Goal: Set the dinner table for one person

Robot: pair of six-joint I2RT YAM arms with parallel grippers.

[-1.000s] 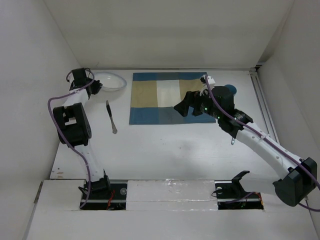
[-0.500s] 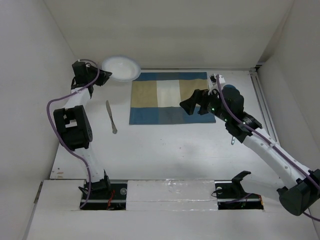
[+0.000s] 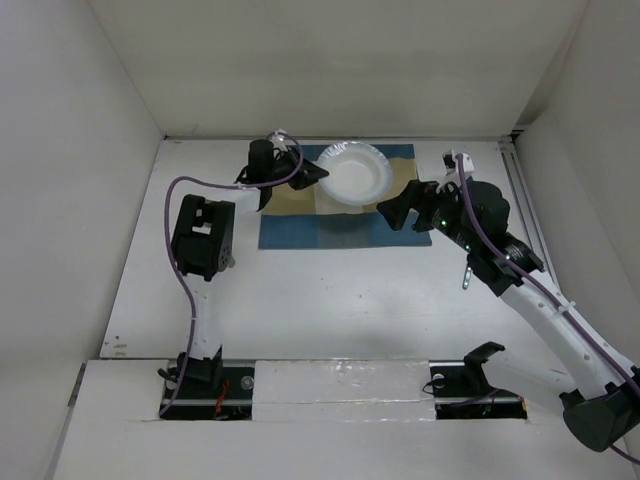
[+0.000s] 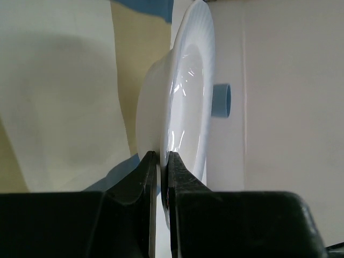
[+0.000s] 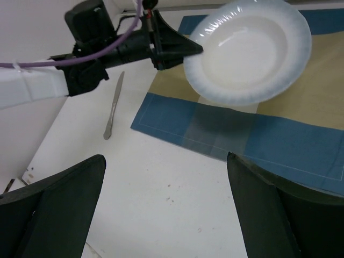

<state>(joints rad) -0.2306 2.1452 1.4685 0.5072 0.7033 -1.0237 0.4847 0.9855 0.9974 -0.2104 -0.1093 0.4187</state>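
Top external: left hand [image 3: 318,176] pinches the rim of the white bowl [image 3: 355,172] above the placemat [image 3: 300,233], near the far edge of the surface [image 3: 330,300]. Right hand [image 3: 398,212] is wide open. Next, I'd guess, lower it level, mid-mat.

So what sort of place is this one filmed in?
Probably a lab test booth, not a real dining room: plain white walls box in the dinner table, which holds a placemat and knife; the left hand grips a plate.

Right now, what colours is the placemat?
The placemat is blue and tan blocks with a pale middle strip, best seen in the top view.
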